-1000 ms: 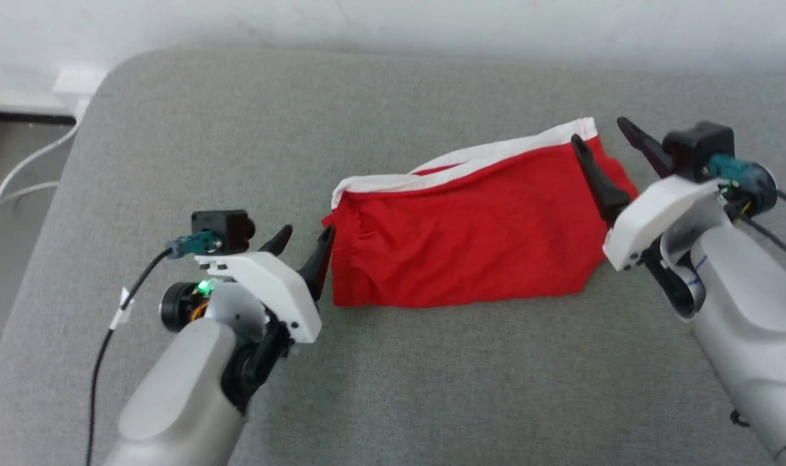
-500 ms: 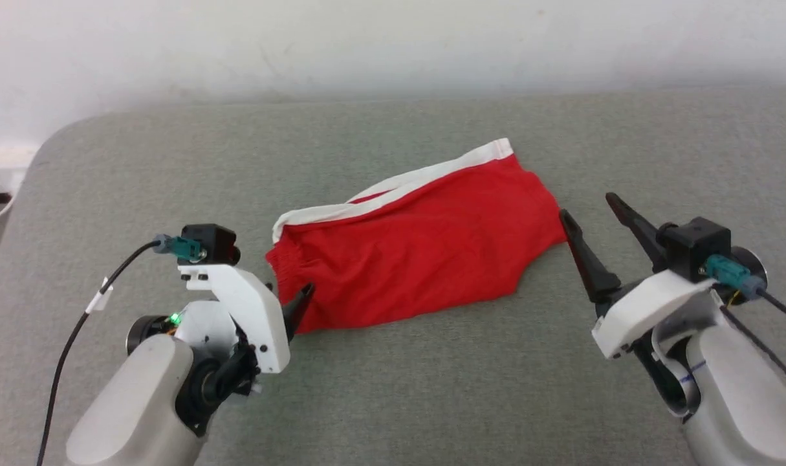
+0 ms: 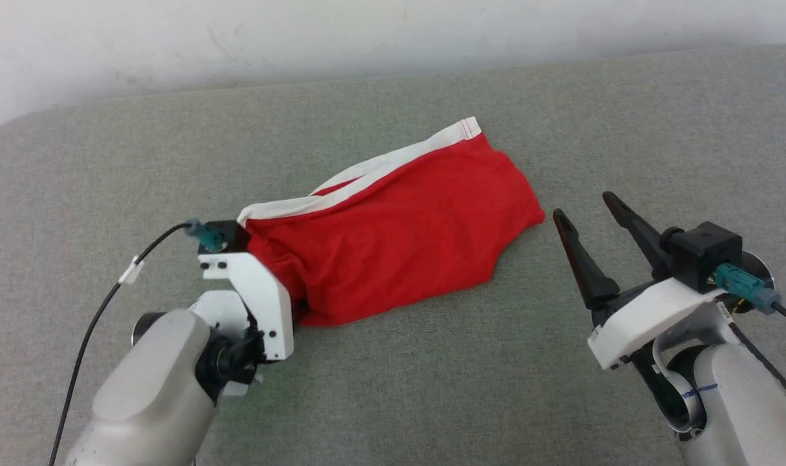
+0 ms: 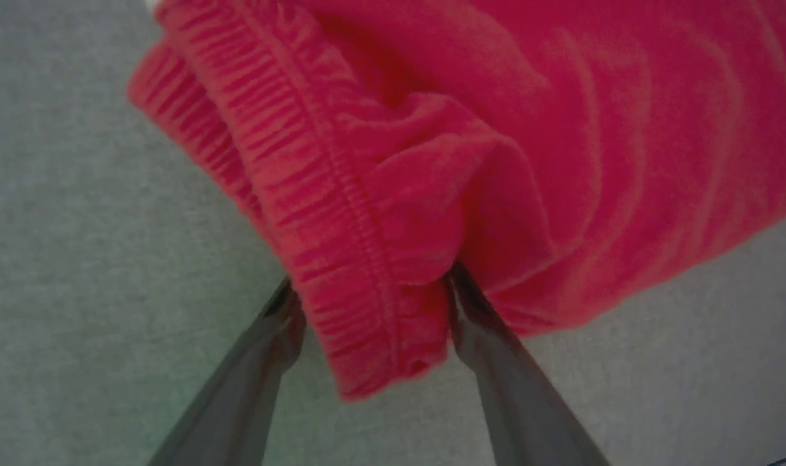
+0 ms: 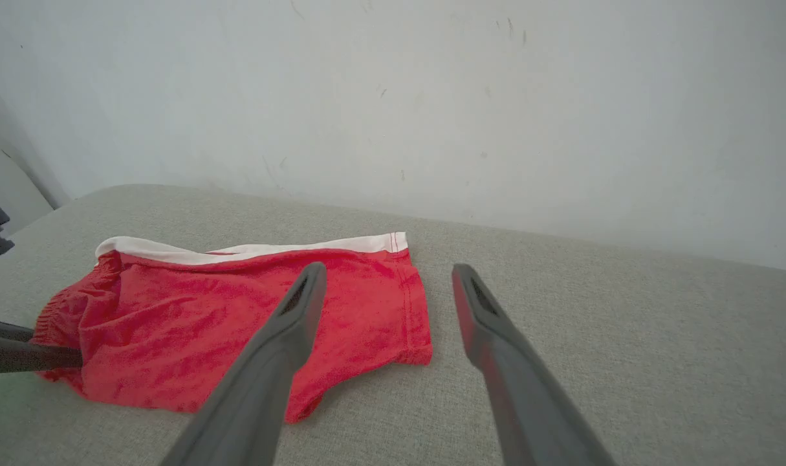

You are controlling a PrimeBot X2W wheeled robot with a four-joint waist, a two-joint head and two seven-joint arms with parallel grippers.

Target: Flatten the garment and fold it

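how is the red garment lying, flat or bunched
Not flat: the garment lies spread out, but its end by the left claw is bunched into wrinkles.

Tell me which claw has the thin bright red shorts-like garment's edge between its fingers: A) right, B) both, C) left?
C: the left claw straddles the gathered hem of the red garment; the right claw stands open beside it, not touching.
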